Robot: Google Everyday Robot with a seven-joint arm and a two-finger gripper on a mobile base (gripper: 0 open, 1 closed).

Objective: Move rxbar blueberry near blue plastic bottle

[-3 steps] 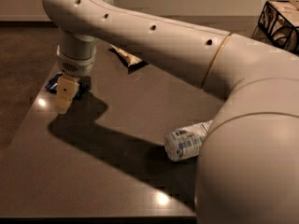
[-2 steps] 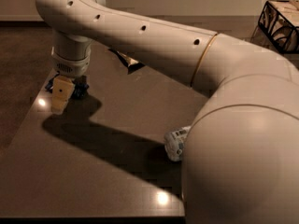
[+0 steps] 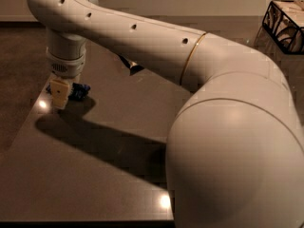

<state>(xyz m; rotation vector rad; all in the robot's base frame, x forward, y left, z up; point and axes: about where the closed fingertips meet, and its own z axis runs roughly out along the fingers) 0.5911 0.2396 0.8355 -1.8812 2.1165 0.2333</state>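
**Dark table, snack bar not yet moved**

Glossy dark table fills the view, with a wire basket at its far right corner. The gripper hangs at the table's left edge, down near the surface. The blue snack bar lies touching it or just beside it. Whether the gripper is spread or clamped on the bar, I cannot tell. A corner of a bag peeks from under the arm.

The bottle is hidden, and the task looks barely begun: the bar is yet to be lifted and carried across.

Against the earlier frame, the arm's elbow looms larger and now covers the bottle, which lay in plain sight at the right front. Gripper and bar sit in much the same spot.
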